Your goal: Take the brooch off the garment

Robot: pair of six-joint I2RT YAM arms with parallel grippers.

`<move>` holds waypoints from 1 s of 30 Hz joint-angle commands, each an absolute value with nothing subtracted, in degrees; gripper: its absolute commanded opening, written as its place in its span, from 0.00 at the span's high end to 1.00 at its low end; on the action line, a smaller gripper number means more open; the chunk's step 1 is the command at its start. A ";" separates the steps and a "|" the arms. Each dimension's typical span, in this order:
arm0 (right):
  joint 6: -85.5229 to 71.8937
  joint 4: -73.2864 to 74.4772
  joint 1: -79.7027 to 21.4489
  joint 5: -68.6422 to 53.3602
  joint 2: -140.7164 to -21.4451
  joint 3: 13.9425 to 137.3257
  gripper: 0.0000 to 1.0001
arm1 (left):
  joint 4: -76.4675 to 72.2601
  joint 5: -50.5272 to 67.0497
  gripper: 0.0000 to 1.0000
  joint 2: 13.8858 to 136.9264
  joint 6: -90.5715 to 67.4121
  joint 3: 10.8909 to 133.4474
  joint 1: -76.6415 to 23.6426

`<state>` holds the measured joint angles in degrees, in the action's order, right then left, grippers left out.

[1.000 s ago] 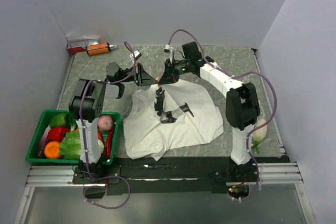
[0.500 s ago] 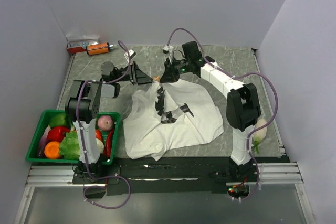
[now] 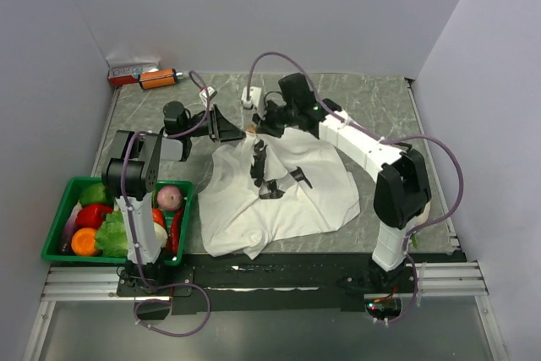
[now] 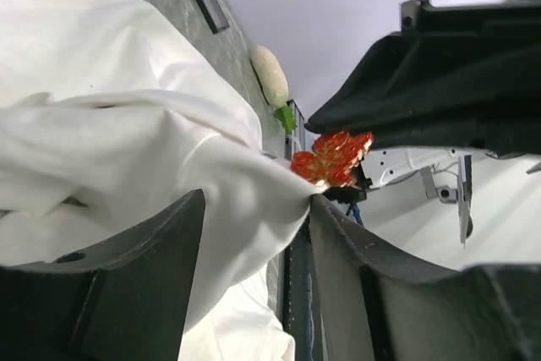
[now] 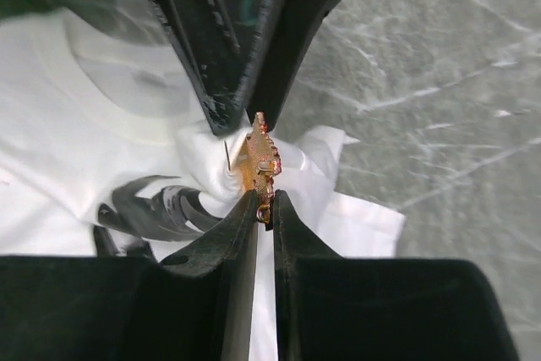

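Pinching the brooch [image 5: 260, 161] by its lower edge, the right fingers [image 5: 226, 247] sit nearly together, clamped on it w/ only the thin piece btwn the tips. Brooch = tiny orange-red leaf shape, standing on edge. It's held up off the tabletop [image 3: 380, 99] at the far edge of the garment [image 3: 283, 188], approx btwn the two wrists in the top view. White cloth is drawn up into a bunched peak that meets the back of the brooch. A thin pin shows beside it in the right wrist view, but can't tell whether it goes thru the fabric or is free.

Left fingers [image 4: 127, 289] stand wide apart. A fold of the garment fills the gap btwn them and runs on up to the brooch, which sits just beyond their tips. Left and right fingers point at each other, tips close.

Rest of the garment lies spread and rumpled on the tabletop ctr, black print facing up.

Elsewhere:
- green basket [image 3: 56, 219] of veg at near left, beside the left arm base
- orange bottle [image 3: 159, 79] w/ black cap and a small box [image 3: 131, 68] at the far left corner, well apart from the garment
- a white veg w/ green top [image 4: 270, 73] on the tabletop past the garment, seen in the left wrist view
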<state>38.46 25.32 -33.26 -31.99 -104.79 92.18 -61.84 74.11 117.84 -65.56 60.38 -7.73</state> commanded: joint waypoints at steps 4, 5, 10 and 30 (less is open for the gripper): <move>56.50 9.34 -37.44 -7.83 -98.17 83.42 1.00 | -79.60 73.39 0.44 120.76 -76.98 61.97 -7.56; 60.34 8.36 -37.44 -5.82 -98.26 82.89 1.00 | -81.02 73.21 0.44 120.76 -78.12 61.09 -7.21; 71.43 6.59 -37.18 -1.85 -99.23 81.83 1.00 | -75.88 73.21 0.45 118.04 -73.75 58.63 -5.36; 84.21 14.83 -36.04 16.16 -106.33 84.36 1.00 | -50.52 65.23 0.40 114.00 -51.56 58.09 -5.62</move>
